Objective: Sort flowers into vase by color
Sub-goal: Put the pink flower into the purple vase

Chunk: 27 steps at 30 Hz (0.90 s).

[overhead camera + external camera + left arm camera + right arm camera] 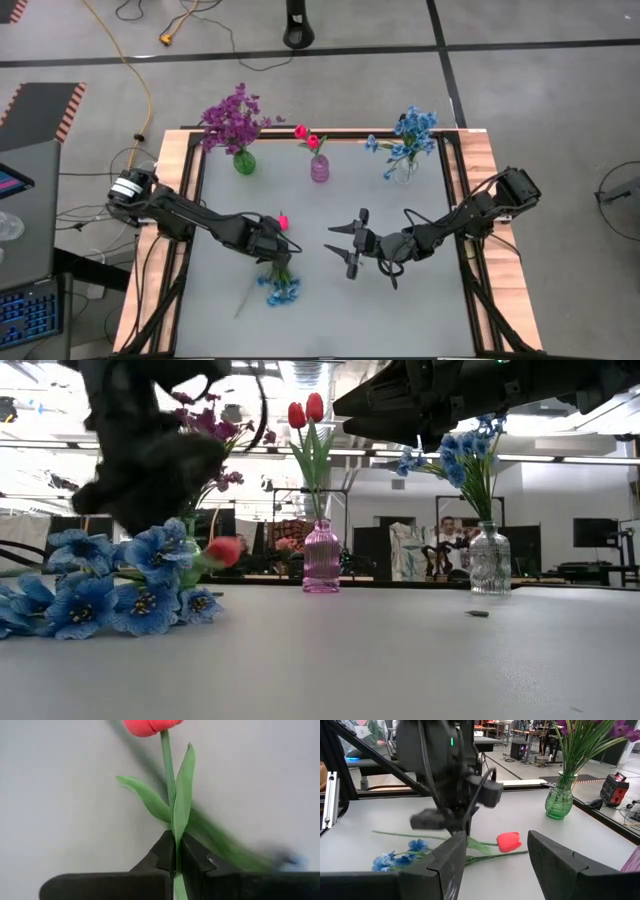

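Spanning the scene, the grey worktop [330, 310] is carrying three vases along its far edge: green [244, 161] with purple flowers, pink [319, 167] with red tulips, clear [404, 168] with blue. Nearer, the left pincer [277, 236] is clenching the stem of a red tulip [284, 220], whose long axis is running straight out from the fingertips, bud pointing toward the pink vase just beyond and to the right. The right pincer [345, 243] is waiting nearby, fingers spread, holding nothing. Blue flowers [282, 289] are lying just in front of the left pincer. Only the left wrist view is showing the fingertips meeting on the stem; the high view is giving the bearing to the vase.
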Tool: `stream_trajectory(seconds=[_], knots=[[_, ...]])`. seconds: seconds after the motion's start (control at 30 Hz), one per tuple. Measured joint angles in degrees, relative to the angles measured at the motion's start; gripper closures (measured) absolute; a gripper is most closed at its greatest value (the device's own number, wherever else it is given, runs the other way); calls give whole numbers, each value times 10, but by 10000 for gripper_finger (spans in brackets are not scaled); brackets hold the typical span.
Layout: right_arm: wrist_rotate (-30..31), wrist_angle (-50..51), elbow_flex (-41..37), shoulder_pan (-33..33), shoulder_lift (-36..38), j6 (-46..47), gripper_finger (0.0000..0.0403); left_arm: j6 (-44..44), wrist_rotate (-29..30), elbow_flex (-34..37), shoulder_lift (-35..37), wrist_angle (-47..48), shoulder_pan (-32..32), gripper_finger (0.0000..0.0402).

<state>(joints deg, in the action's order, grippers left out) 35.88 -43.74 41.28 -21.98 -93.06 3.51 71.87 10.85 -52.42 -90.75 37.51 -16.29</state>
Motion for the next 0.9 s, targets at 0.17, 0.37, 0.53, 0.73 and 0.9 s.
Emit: stream_trajectory(seconds=[0.17, 0.37, 0.53, 0.73, 0.9], knots=[[0, 0, 0, 0, 0, 0, 163, -66, 51, -23, 36, -22, 0, 401], [0, 1, 0, 0, 0, 0, 163, -224, 165, -26, 88, -133, 0, 401], [0, 1, 0, 0, 0, 0, 163, -412, 220, -26, 105, -269, 5, 401], [0, 1, 0, 0, 0, 0, 163, -620, 229, -26, 104, -442, 38, 401], [0, 1, 0, 0, 0, 0, 163, -742, 211, -26, 105, -556, 79, 401]])
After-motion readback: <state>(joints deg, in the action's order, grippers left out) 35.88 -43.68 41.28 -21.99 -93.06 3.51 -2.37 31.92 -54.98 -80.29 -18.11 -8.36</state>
